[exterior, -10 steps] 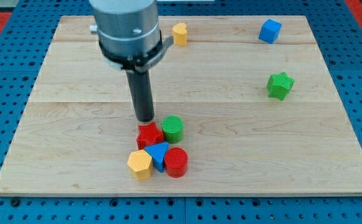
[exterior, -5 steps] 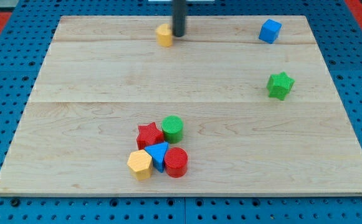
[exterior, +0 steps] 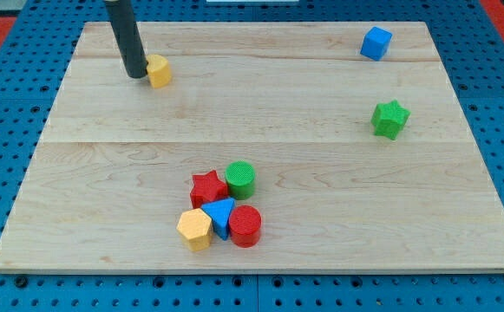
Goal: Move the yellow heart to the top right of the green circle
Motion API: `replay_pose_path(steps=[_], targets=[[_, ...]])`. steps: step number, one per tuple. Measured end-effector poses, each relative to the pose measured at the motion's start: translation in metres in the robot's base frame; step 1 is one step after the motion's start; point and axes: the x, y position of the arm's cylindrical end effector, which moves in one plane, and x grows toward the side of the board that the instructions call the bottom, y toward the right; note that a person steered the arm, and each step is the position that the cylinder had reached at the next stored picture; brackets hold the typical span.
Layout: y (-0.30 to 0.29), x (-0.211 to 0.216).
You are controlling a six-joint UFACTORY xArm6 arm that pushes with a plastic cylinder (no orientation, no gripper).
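Note:
The yellow heart (exterior: 159,70) lies near the view's top left of the wooden board (exterior: 321,217). My tip (exterior: 136,74) stands just to the heart's left, touching or almost touching it. The green circle (exterior: 240,178) sits low in the middle of the board, far below and to the right of the heart. It is clustered with a red star (exterior: 207,188), a blue triangle (exterior: 220,215), a red cylinder (exterior: 245,225) and a yellow hexagon (exterior: 194,228).
A blue cube (exterior: 376,42) lies at the view's top right. A green star (exterior: 389,118) lies at the right, below the cube. The board rests on a blue pegboard (exterior: 9,130).
The yellow heart has slid left along the board's top, from near the top middle to the top left. My tip has gone from the heart's right side to its left side.

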Motion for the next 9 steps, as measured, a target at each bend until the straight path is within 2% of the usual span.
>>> replay_pose_path(steps=[1, 2, 3, 4, 5, 6, 7, 8, 9], targets=[[-0.010, -0.027], [0.020, -0.023], [0.035, 0.025], [0.064, 0.030], [0.067, -0.009], [0.080, 0.009], [0.081, 0.076], [0.094, 0.112], [0.086, 0.091]])
